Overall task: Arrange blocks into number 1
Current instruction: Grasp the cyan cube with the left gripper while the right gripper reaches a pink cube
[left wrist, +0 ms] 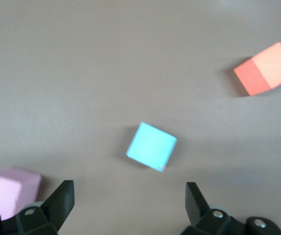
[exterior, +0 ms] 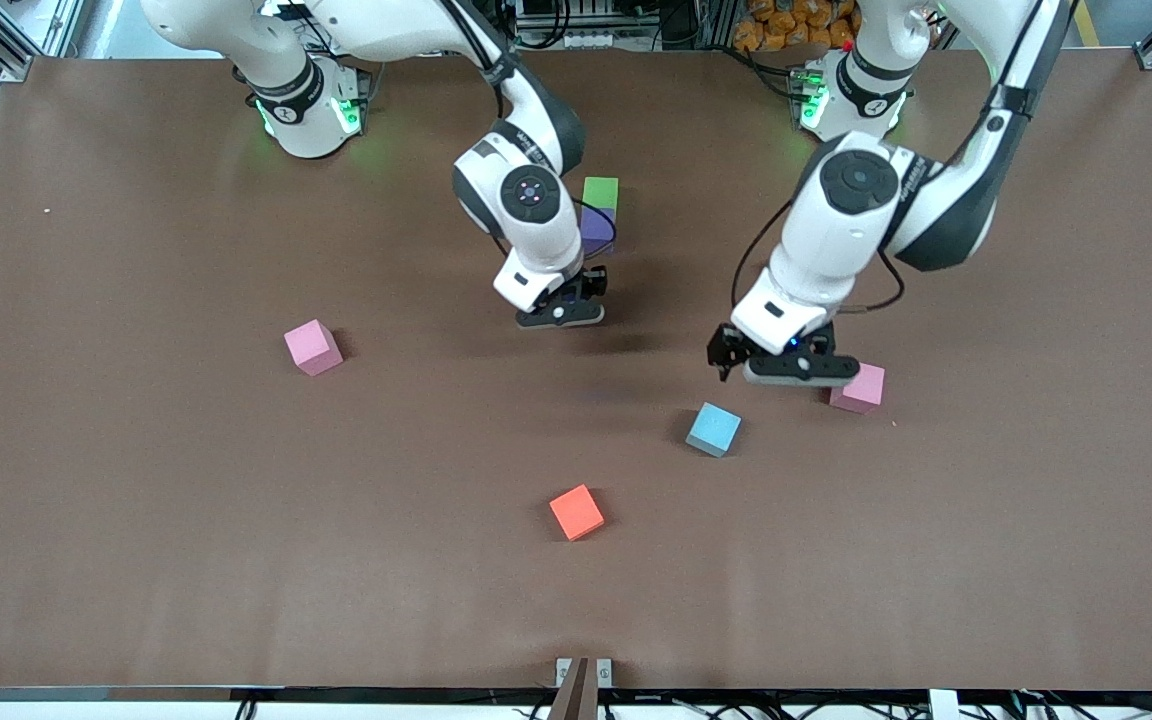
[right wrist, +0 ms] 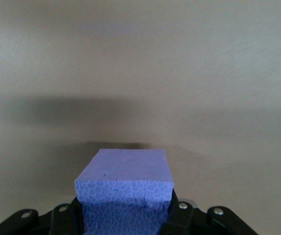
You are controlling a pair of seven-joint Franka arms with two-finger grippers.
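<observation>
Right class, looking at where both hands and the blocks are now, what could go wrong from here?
1. The right hand grips a purple block only at its upper part; it might twist or slip.
2. The open left hand hangs close beside a pink block; descending toward the light blue block could nudge it.

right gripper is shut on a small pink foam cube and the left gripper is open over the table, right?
Not quite. The right gripper is shut on a small purple foam cube, not a pink one, as the right wrist view shows. The left gripper is indeed open.
</observation>
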